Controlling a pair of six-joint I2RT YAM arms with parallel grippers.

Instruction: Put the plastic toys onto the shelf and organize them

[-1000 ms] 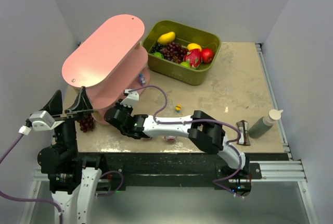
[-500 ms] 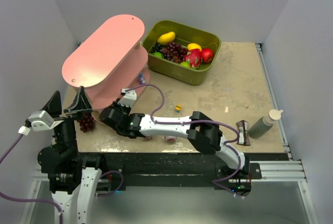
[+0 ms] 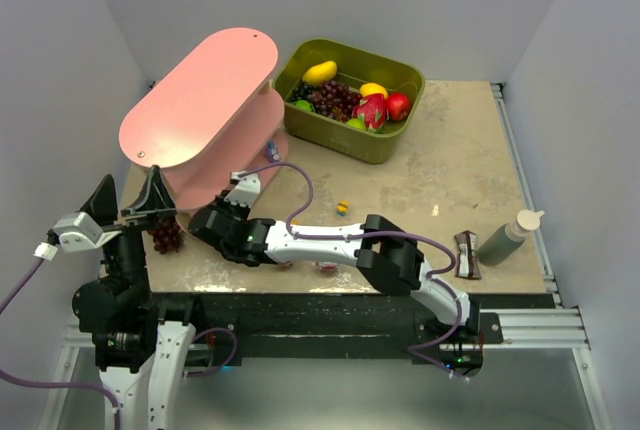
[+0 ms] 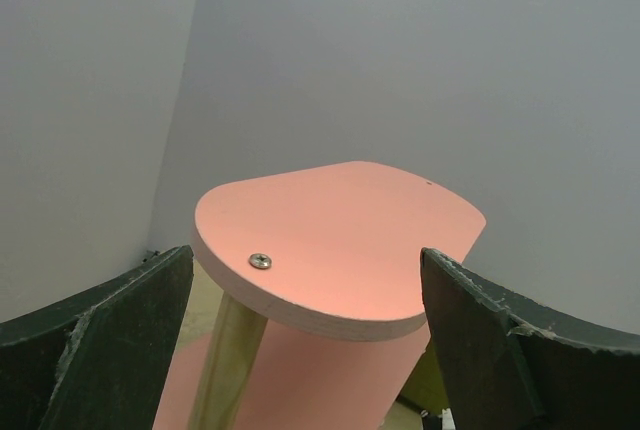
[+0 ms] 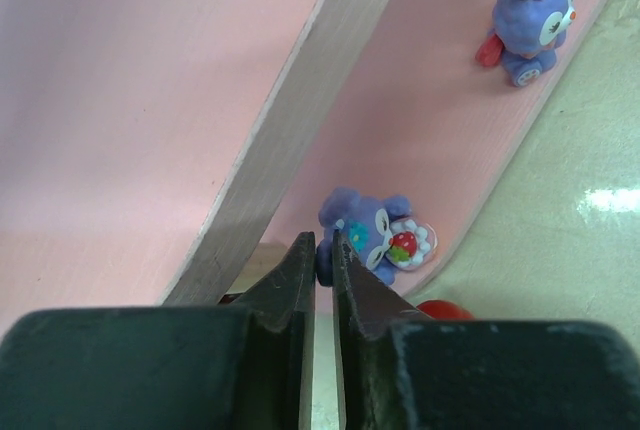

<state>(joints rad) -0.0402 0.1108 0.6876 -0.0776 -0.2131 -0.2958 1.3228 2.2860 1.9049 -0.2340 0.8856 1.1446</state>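
Seen from above, a tan bench (image 3: 440, 180) fills the middle of the frame. At lower left, the left pincer (image 3: 130, 200) hangs with its black fingers spread wide and nothing between them. A dark red grape bunch (image 3: 166, 237) lies on the bench just to its lower right. The right arm (image 3: 320, 242) reaches leftward across the lower centre, putting the right pincer (image 3: 243, 186) at the foot of the tall pink three-tier shelf (image 3: 200, 100).

In the right wrist view, the fingers at bottom centre are pressed almost together, nipping the dark edge of a small purple plastic animal figurine (image 5: 375, 235). It lies on its side at the rim of the lowest pink board, beside a pale wooden post (image 5: 290, 130). A second purple figurine (image 5: 527, 15) stands upright farther along that board, at upper right.

A tiny yellow toy (image 3: 342, 207) sits on the bench mid-frame. At upper centre, an olive-green rectangular bin (image 3: 385, 145) holds larger fruits (image 3: 372, 110).
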